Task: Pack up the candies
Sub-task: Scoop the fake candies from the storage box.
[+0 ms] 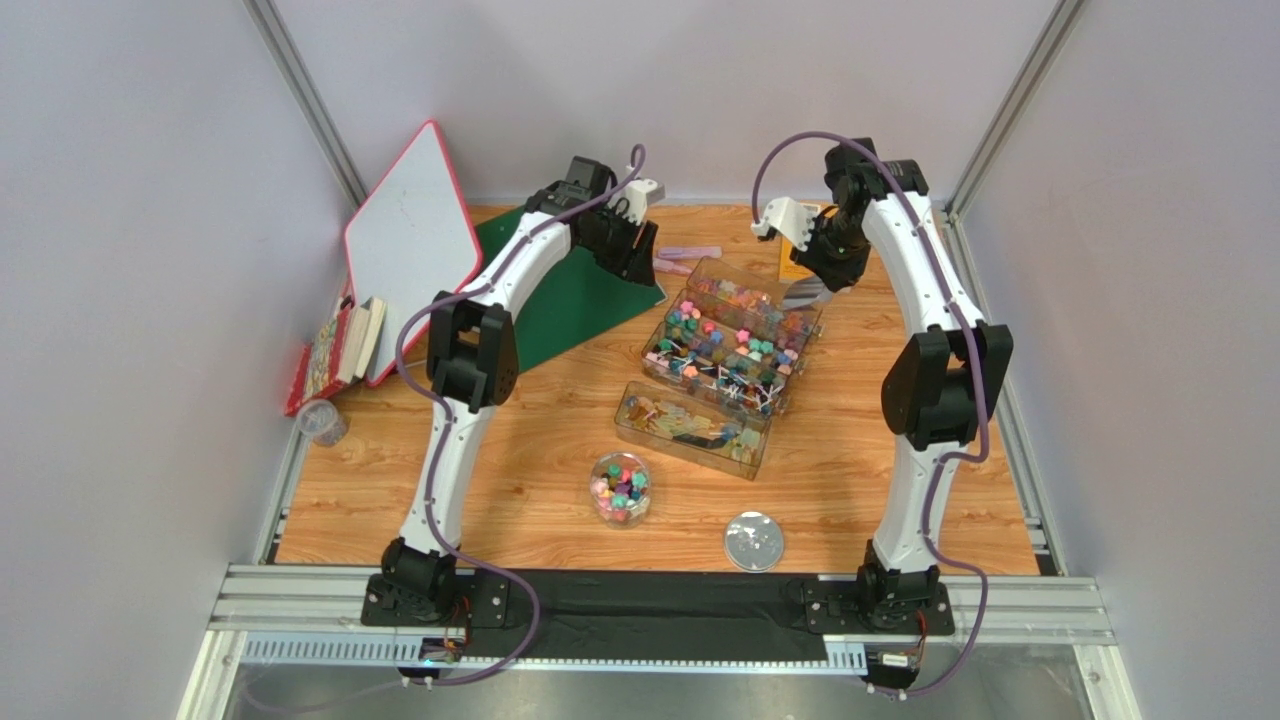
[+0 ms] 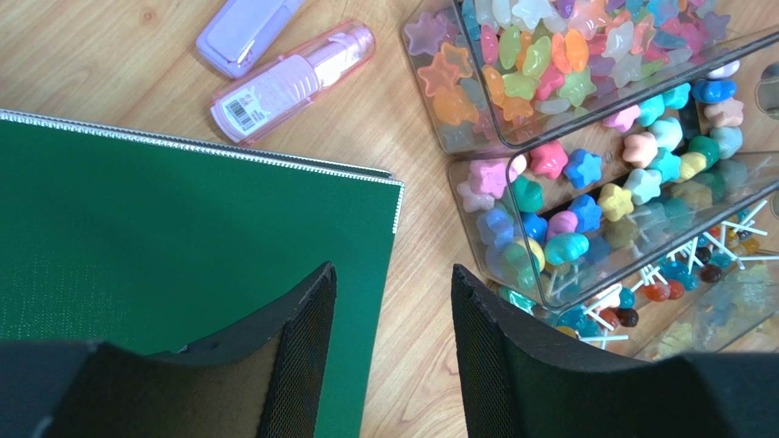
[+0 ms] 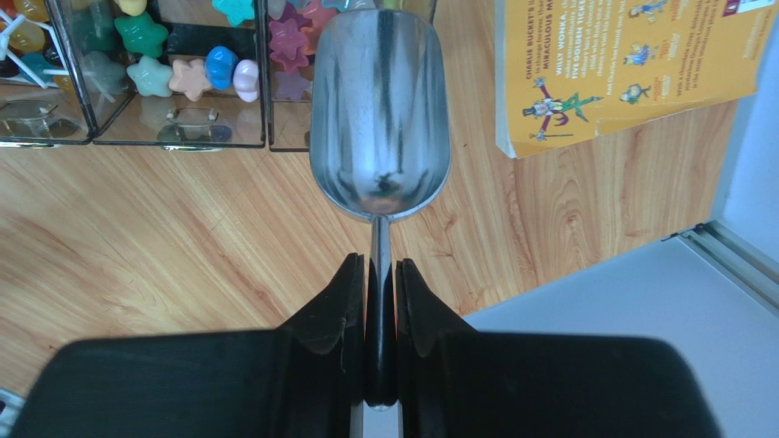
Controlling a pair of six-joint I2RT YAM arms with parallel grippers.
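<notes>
Many star-shaped pastel candies (image 2: 585, 169); right tool (image 3: 379, 271) tight on scoop (image 3: 379, 109), left tool (image 2: 393, 278) agape.

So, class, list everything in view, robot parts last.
candies: many, multicoloured, in clear boxes and tub
clear boxes: four, transparent, mid-table
tub: one, clear, near centre
lid: one, clear, right of tub
scoop: one, silver, at a box's edge
booklet: one, orange, far right
green board: one, far left
tubes: two, pink and lilac, beside green board
whiteboard: one, red-edged, left wall
books: few, mixed, left edge
jar: one, clear, by books
left gripper: one, black, open over green board's edge
right gripper: one, black, shut on scoop
</notes>
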